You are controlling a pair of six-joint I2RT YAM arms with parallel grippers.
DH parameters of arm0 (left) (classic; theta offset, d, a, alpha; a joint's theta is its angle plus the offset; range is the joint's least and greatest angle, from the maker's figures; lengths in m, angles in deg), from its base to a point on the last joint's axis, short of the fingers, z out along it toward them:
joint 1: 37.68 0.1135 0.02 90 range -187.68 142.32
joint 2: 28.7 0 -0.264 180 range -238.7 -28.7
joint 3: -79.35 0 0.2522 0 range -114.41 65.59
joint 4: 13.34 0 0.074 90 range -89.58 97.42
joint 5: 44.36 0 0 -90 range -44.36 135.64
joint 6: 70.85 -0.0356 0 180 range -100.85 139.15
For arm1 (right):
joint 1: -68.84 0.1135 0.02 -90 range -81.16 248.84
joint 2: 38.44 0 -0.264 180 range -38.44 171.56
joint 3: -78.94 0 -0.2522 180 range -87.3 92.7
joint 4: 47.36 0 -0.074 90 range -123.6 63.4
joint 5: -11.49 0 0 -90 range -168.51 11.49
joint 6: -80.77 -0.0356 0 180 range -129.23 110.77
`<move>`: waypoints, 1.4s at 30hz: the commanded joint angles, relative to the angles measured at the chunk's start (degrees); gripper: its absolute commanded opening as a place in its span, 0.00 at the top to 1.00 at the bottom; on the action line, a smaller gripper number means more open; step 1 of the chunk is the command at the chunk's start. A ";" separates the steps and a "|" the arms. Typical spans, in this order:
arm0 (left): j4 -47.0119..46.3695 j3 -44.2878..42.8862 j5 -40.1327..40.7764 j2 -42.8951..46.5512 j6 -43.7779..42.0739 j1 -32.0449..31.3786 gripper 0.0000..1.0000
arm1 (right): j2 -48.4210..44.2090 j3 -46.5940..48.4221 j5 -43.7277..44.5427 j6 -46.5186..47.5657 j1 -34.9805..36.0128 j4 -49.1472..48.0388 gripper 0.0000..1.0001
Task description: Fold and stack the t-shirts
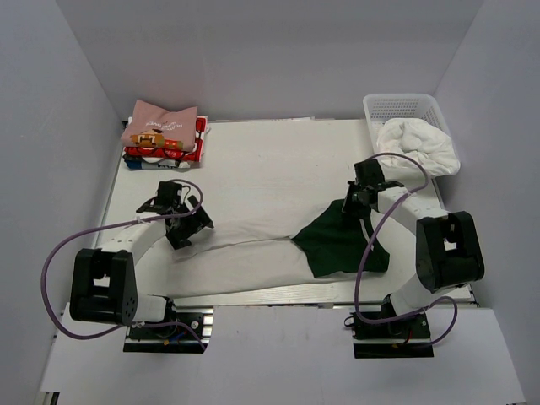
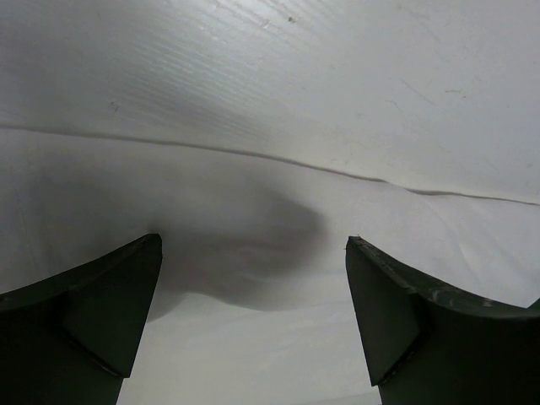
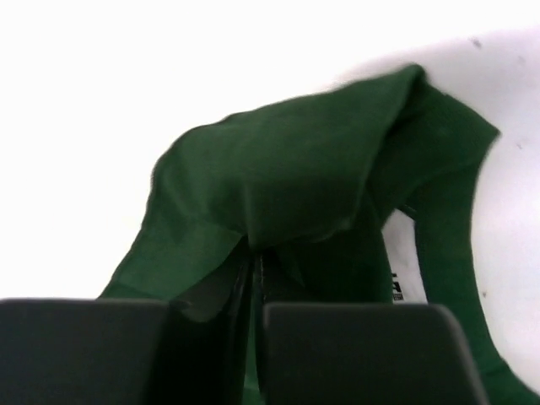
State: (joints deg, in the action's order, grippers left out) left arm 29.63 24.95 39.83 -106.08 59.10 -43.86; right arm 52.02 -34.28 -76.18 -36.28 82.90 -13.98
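Top external view: an off-white shirt [image 1: 245,257] lies across the near side of the table [image 1: 270,160].
Left gripper [image 1: 187,229] hangs spread wide over the pale cloth; right gripper [image 1: 353,202] pinches the dark green sleeve [image 1: 337,240]. Folded shirts [image 1: 162,135] sit stacked far left.

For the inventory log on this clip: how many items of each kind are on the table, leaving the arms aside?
Spread-out off-white shirt: 1
Folded shirts, stacked: 3 (pink shirt, red shirt, white shirt)
Basket: 1
White cloth heap in it: 1
Total: 6
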 commanded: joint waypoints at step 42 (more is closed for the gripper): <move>2.33 0.75 -0.88 3.81 -0.04 0.02 0.00 | -16.98 -6.97 13.57 -4.68 -1.32 -0.38 0.36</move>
State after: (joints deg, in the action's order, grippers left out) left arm 30.05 27.29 38.74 -104.83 59.84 -43.86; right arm 35.65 -46.08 -66.57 -42.53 81.70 -14.09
